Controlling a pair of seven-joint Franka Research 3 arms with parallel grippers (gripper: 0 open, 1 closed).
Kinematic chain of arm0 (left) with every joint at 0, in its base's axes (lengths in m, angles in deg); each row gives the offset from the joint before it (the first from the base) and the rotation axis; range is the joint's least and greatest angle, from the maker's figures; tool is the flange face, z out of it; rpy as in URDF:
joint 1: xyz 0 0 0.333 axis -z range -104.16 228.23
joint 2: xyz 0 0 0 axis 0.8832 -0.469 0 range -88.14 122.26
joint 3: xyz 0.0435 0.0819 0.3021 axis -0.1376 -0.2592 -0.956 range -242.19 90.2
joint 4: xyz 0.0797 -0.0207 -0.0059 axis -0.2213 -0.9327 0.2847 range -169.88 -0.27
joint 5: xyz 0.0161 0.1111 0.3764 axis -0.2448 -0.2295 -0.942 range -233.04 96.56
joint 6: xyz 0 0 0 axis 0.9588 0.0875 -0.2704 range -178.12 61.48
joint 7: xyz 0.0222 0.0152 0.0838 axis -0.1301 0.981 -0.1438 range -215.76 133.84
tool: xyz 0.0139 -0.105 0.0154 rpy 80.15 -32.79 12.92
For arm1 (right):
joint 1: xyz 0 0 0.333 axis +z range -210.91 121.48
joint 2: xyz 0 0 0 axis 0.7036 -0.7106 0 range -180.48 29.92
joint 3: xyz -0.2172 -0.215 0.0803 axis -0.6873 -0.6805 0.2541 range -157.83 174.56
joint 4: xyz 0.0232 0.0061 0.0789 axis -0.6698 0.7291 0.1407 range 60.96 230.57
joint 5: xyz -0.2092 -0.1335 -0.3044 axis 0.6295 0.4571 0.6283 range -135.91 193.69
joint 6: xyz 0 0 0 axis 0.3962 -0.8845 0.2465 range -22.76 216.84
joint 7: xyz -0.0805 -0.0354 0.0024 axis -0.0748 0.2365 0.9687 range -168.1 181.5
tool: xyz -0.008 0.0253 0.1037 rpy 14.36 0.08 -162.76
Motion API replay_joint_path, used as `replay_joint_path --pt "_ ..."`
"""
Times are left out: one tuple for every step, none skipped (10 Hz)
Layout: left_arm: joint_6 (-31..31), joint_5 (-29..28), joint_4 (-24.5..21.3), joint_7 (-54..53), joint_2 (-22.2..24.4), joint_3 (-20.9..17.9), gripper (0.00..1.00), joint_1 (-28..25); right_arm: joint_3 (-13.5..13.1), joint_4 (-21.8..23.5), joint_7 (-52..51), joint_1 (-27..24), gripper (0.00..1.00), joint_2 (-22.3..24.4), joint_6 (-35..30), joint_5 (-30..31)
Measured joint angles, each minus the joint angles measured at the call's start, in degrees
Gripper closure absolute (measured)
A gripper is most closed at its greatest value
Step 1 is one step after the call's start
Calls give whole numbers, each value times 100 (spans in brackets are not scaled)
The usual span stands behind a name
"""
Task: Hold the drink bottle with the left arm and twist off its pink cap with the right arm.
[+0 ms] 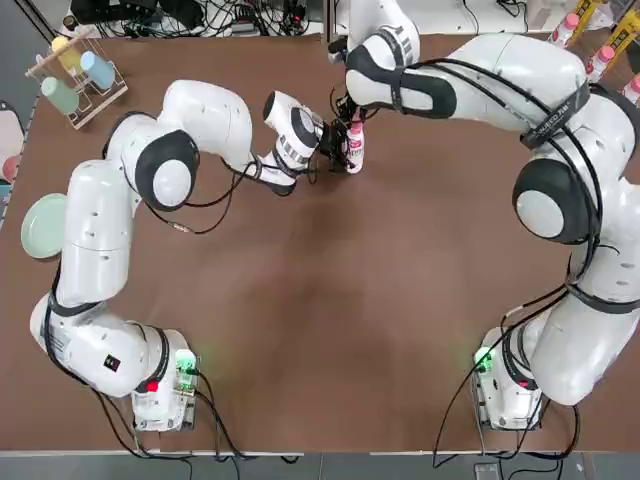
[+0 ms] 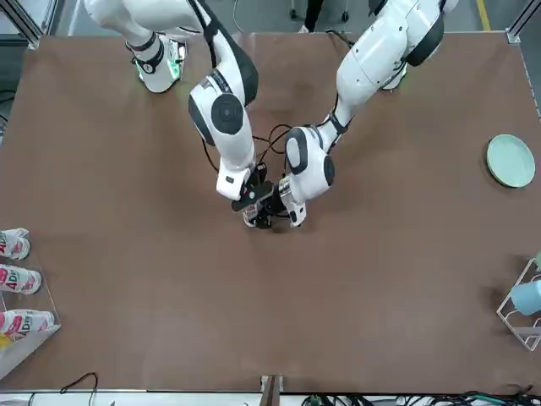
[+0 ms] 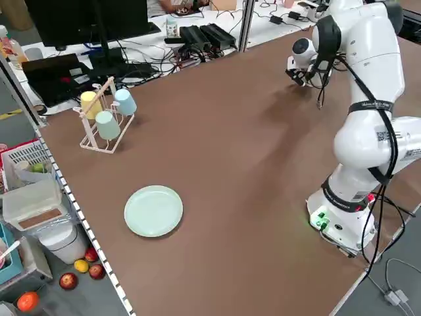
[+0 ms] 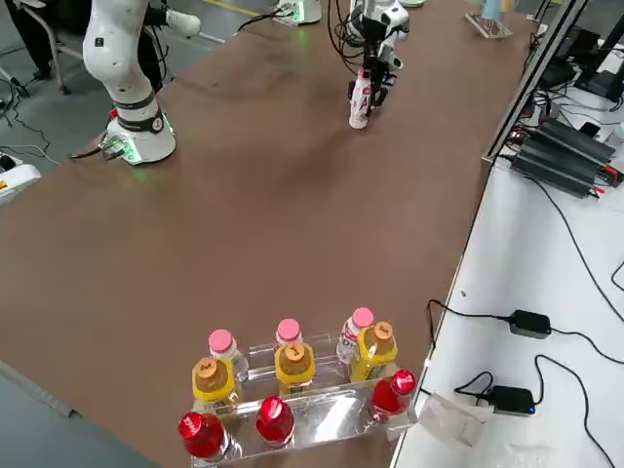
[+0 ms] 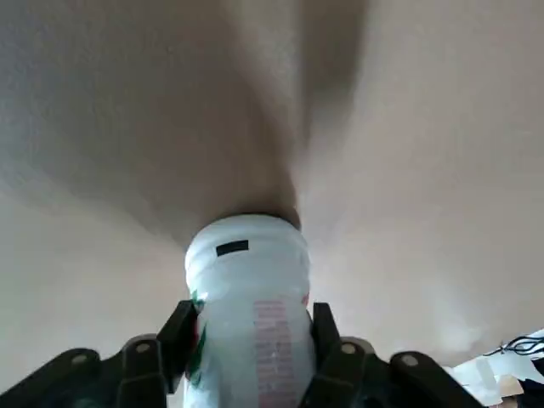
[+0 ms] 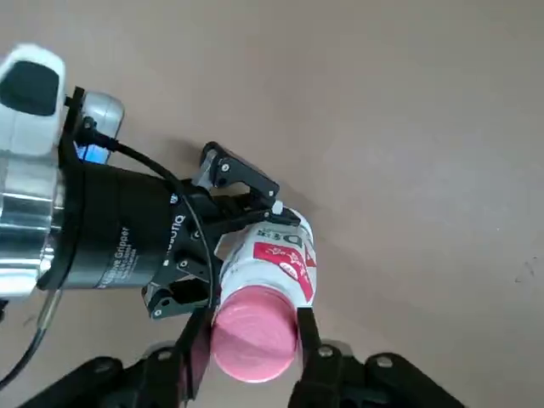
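Note:
The drink bottle (image 1: 355, 150) stands upright on the brown table at the far middle, white with a red-and-pink label (image 6: 285, 259). My left gripper (image 1: 338, 150) reaches in from the side and is shut on the bottle's body (image 5: 249, 306), one finger (image 5: 177, 340) against each flank. My right gripper (image 1: 352, 120) comes down from above. Its fingers (image 6: 197, 344) sit against both sides of the pink cap (image 6: 252, 340). The right side view shows the bottle (image 4: 360, 105) resting on the table under both grippers.
A wooden rack with pastel cups (image 1: 75, 72) stands at the far left, and a pale green plate (image 1: 42, 225) lies at the left edge. A clear rack of capped bottles (image 4: 292, 390) is at the far right edge. Cables and boxes lie beyond the far edge.

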Motion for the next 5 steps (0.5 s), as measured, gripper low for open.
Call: replay_joint_path --pt "0 0 6 1 -3 0 40 3 3 0 -1 1 46 -26 1 14" --pt "0 0 8 5 -5 0 40 3 13 4 -1 9 31 -67 1 13" --pt "0 0 8 6 -5 0 40 3 13 4 2 11 18 -104 1 13" --pt "0 0 8 6 -5 0 40 3 8 4 5 11 5 -115 1 13" --pt "0 0 8 6 -5 0 40 3 3 4 7 10 0 -115 0 10"
